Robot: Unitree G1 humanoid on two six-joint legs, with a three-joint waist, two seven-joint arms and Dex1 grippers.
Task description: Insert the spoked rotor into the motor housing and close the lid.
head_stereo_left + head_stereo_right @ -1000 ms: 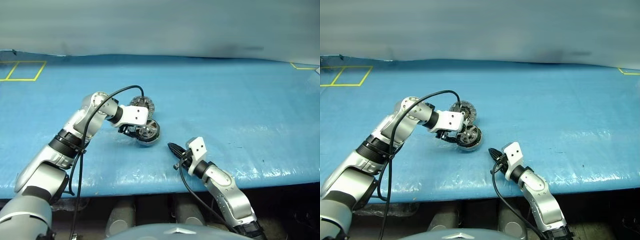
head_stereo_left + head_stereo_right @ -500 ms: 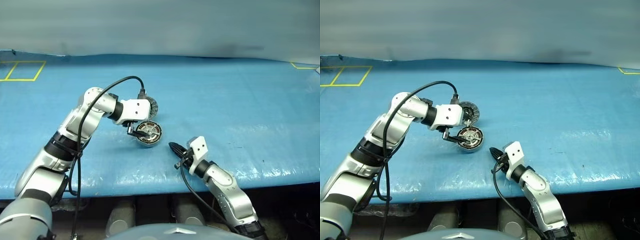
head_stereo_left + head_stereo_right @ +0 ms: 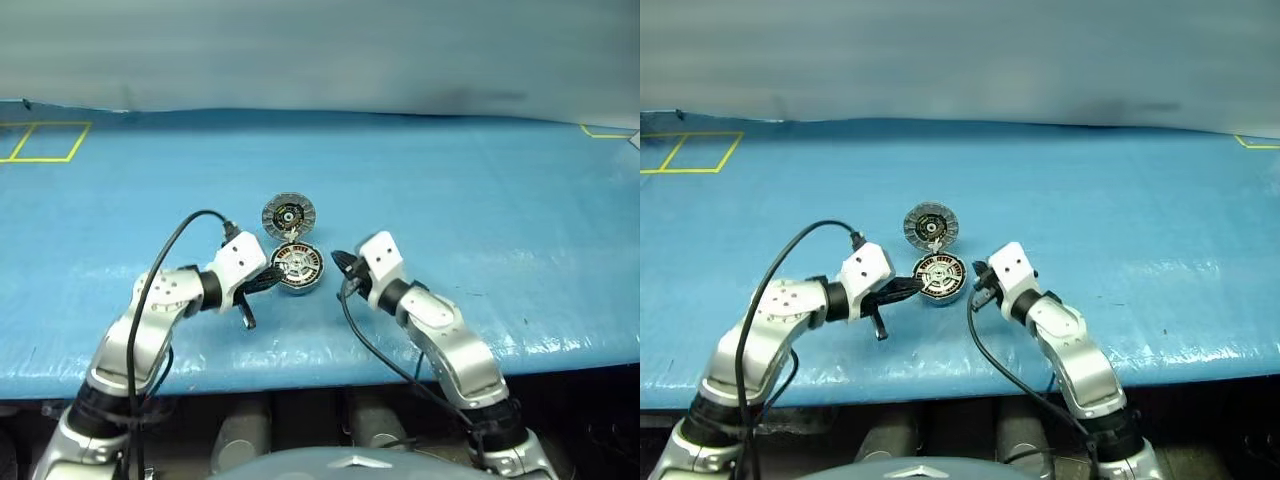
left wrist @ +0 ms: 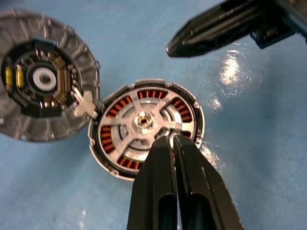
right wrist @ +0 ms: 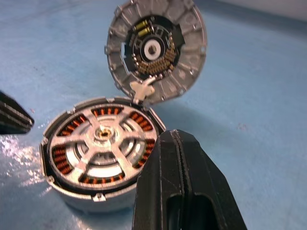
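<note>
Rotor in place: the spoked rotor sits inside the motor housing on the blue table cover, copper windings visible between its silver spokes. Left of the housing, the left gripper is pinched closed and empty, its tips over the housing's near rim. Beyond the housing, the lid lies flipped open, ribbed inner face up, joined at the housing's edge. Right of the housing, the right gripper is also closed, holding nothing.
</note>
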